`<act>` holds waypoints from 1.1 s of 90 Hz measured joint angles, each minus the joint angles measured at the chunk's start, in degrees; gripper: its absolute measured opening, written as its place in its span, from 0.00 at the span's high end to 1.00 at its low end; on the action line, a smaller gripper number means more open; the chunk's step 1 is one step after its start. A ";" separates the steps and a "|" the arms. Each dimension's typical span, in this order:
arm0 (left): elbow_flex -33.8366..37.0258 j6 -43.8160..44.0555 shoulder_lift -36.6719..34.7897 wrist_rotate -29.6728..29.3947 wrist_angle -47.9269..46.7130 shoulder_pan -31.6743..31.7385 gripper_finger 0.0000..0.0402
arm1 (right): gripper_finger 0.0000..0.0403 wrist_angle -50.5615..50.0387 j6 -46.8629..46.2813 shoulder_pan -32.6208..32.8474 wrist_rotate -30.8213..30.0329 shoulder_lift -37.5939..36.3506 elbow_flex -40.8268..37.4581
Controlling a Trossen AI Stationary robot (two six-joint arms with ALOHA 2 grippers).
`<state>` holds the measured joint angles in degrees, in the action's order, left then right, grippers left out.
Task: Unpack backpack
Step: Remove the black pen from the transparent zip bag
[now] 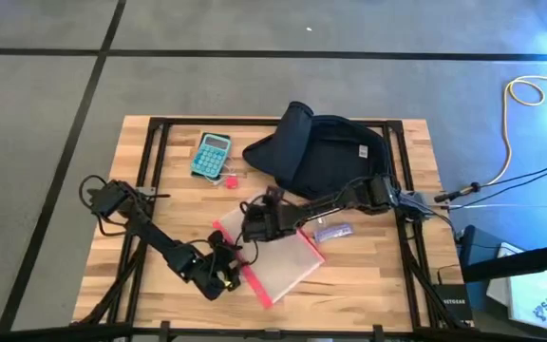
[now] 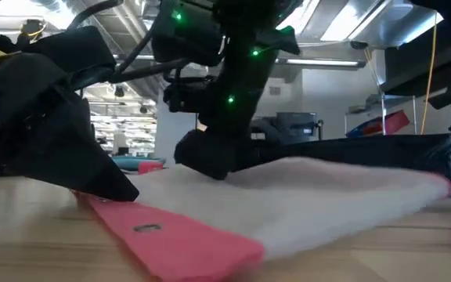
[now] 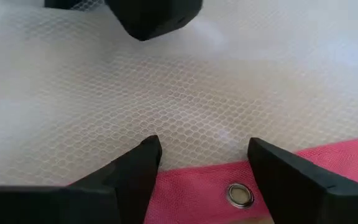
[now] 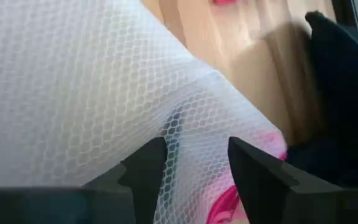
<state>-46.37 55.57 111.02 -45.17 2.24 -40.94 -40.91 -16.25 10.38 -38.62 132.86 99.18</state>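
Unpacking well advanced: calculator, small purple item and clear red-edged mesh pouch are laid out on the table, backpack slumped at the far edge, left gripper and right gripper both spread over the pouch, its release done.

The wooden table carries the backpack, a teal calculator, a red-edged mesh pouch and a small purple item.
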 joint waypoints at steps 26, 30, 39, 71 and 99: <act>0.00 -0.02 0.01 -0.07 0.09 -0.31 0.41 | 0.59 0.93 0.39 -2.39 -3.98 -2.53 0.00; 0.00 -0.04 0.01 -0.07 0.09 -0.31 0.41 | 0.59 1.68 0.35 -2.30 -1.72 -3.09 0.02; 0.00 -0.04 0.01 -0.09 0.09 -0.31 0.41 | 0.59 3.64 0.30 -2.11 8.05 -3.23 0.04; -0.02 -0.02 0.03 -0.20 0.13 -0.33 0.41 | 0.59 8.81 1.72 -6.76 24.63 -2.97 -3.82; 0.00 -0.01 0.05 -0.44 0.13 -0.33 0.41 | 0.59 1.72 2.57 -9.06 16.25 -3.22 -3.80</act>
<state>-46.37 55.55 111.07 -45.60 2.37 -41.28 -39.19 -13.67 1.32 -22.36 129.64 95.37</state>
